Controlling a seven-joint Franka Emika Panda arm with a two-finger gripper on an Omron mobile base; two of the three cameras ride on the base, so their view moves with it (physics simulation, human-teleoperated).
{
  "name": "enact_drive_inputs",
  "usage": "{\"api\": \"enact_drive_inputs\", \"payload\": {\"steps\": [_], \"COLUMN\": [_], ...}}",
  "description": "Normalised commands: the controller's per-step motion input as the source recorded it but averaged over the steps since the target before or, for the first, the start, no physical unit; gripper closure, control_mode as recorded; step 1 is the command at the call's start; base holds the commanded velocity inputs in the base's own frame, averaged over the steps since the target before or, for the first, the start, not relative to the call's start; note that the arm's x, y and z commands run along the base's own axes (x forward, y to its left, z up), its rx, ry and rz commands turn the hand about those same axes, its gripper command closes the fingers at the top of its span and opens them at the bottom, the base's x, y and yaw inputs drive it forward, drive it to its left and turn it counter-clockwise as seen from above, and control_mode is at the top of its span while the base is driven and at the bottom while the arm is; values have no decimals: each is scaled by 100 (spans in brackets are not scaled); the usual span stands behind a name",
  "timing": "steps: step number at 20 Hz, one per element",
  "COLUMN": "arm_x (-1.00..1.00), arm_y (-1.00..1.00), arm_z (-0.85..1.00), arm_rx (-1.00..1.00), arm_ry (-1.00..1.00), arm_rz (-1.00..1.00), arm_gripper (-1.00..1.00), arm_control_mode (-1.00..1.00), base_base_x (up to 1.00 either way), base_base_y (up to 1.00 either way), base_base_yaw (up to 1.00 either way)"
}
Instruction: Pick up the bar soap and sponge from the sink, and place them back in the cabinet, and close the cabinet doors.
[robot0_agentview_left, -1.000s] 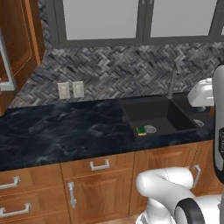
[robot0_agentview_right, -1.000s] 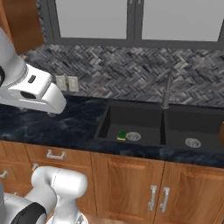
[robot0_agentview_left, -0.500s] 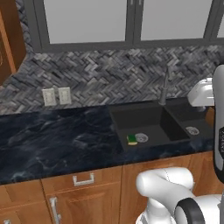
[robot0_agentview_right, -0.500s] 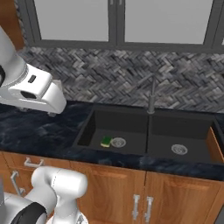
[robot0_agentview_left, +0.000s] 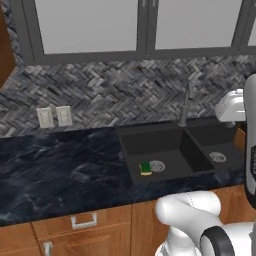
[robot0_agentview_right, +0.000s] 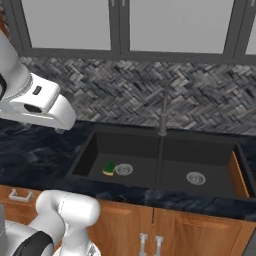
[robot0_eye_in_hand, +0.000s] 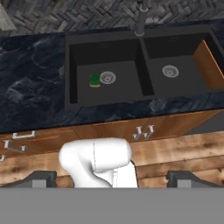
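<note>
The sponge (robot0_agentview_left: 145, 168), green over yellow, lies on the floor of the left basin of the black sink (robot0_agentview_left: 150, 142), right beside the round silver drain. It also shows as the sponge (robot0_agentview_right: 109, 168) in the right base view and the sponge (robot0_eye_in_hand: 95, 80) in the hand view. The bar soap is out of view. A strip of brown wood (robot0_agentview_left: 5, 52) at the upper left may be the cabinet; its doors cannot be made out. My gripper (robot0_eye_in_hand: 113, 180) is high above the floor in front of the counter, far from the sink (robot0_eye_in_hand: 72, 65), open and empty.
Grey-framed frosted-glass cabinets (robot0_agentview_right: 120, 25) hang over a herringbone backsplash. The dark faucet (robot0_agentview_right: 163, 112) rises behind the divider. A brown wooden slab (robot0_agentview_right: 239, 175) leans at the right basin's right wall. Black marble counter (robot0_agentview_left: 55, 165) runs left, with wooden drawers below.
The whole picture has slid left in both base views, so the base has driven right. The sink is now nearer the middle. The sponge stays put in its basin.
</note>
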Motion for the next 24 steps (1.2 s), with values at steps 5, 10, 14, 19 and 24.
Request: {"api": "enact_drive_inputs", "payload": {"steps": [5, 10, 14, 19, 24], "arm_x": [0, 0, 0, 0, 0], "arm_y": [0, 0, 0, 0, 0], "arm_z": [0, 0, 0, 0, 0], "arm_rx": [0, 0, 0, 0, 0], "arm_ry": [0, 0, 0, 0, 0], "arm_rz": [0, 0, 0, 0, 0], "arm_gripper": [-100, -100, -100, -100, -100], "arm_control_mode": [100, 100, 100, 100, -100], "base_base_x": [39, 37, 33, 36, 12], "base_base_y": [-19, -10, -9, -7, -2], "base_base_yaw": [0, 0, 0, 0, 0]}}
